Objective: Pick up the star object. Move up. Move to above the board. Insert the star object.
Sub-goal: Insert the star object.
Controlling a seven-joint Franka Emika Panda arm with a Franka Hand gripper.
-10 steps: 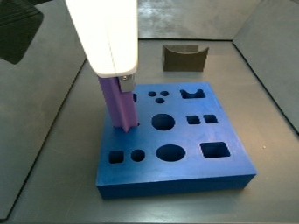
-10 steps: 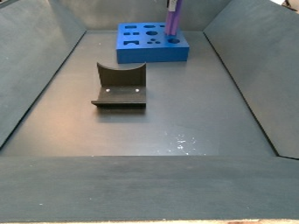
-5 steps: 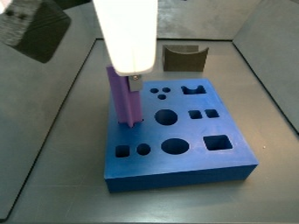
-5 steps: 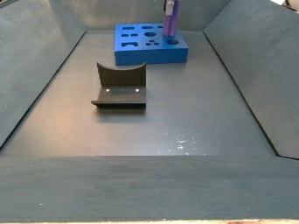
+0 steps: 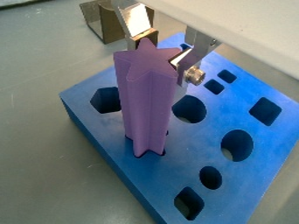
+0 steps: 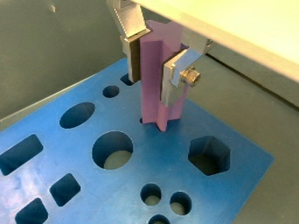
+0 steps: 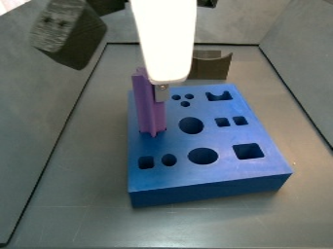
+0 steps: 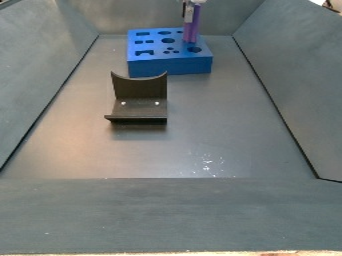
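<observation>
The arm came straight down from above as a pale column, and the gripper (image 7: 156, 86) hung directly over the board (image 7: 254, 170). In both wrist views its two silver fingers (image 5: 187, 59) stood on opposite sides of the upper part of the star (image 5: 145, 101), at a narrow spacing. The pads seemed to lie against the ridges, but I could not tell for sure whether they pressed on it or had a little gap.

The star (image 6: 162, 74) stood upright just below the gripper, and its lower end sat in a hole of the board (image 6: 246, 175). A hexagon hole and some round holes lay open near it.

In a side view the star (image 7: 147, 114) rose from the board near one long edge, under the fingers.

The board lay on a dull grey floor (image 8: 201, 130) inside a bin with sloping grey walls. The fixture (image 8: 136, 100) stood on this floor, well apart from the gripper (image 8: 193, 6) and nearer to that camera. In a side view it (image 7: 211, 64) showed just behind the board.
</observation>
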